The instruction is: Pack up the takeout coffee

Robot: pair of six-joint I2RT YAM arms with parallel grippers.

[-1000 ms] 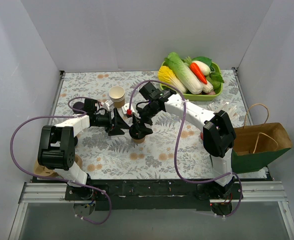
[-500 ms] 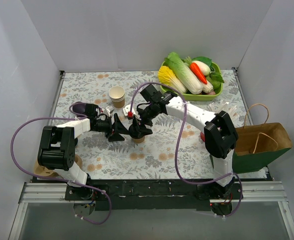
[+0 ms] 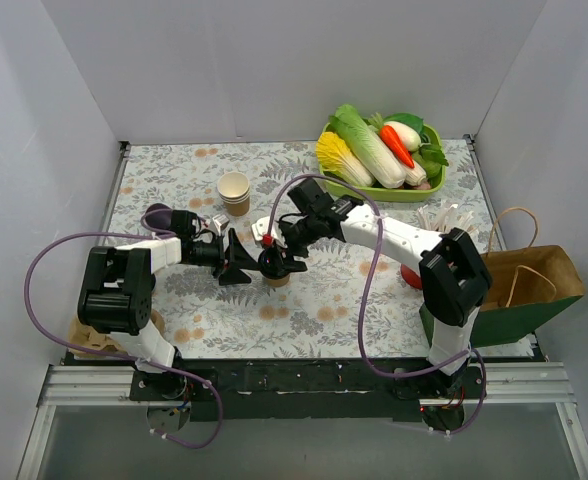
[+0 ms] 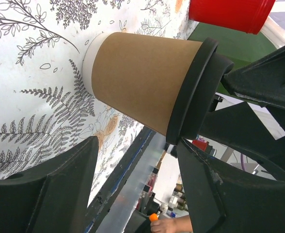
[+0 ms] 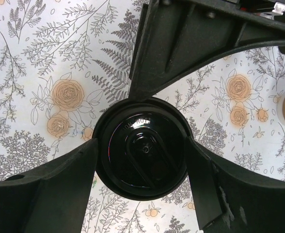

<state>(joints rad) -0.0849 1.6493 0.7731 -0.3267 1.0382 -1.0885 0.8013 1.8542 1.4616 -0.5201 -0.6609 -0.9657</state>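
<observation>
The takeout coffee (image 3: pixel 276 277), a tan paper cup with a black lid, stands upright on the floral cloth at table centre. My right gripper (image 3: pixel 279 262) comes down over it from above. In the right wrist view its fingers (image 5: pixel 60 189) straddle the black lid (image 5: pixel 142 145), closing on it. My left gripper (image 3: pixel 236 262) is open just left of the cup. In the left wrist view the cup wall (image 4: pixel 137 82) fills the frame ahead of the gripper (image 4: pixel 135 145), whose spread fingers (image 4: pixel 50 194) do not touch it.
A stack of lidless tan cups (image 3: pixel 234 192) stands behind the left gripper. A green basket of vegetables (image 3: pixel 384 150) is at the back right. A green paper bag (image 3: pixel 519 290) stands at the right edge, a red cup (image 4: pixel 225 14) of straws beside it. A cardboard carrier (image 3: pixel 84 335) sits front left.
My left gripper has moved a little nearer and closer to the cup. My right arm's elbow has swung right while its gripper stays over the cup. The cup has not moved.
</observation>
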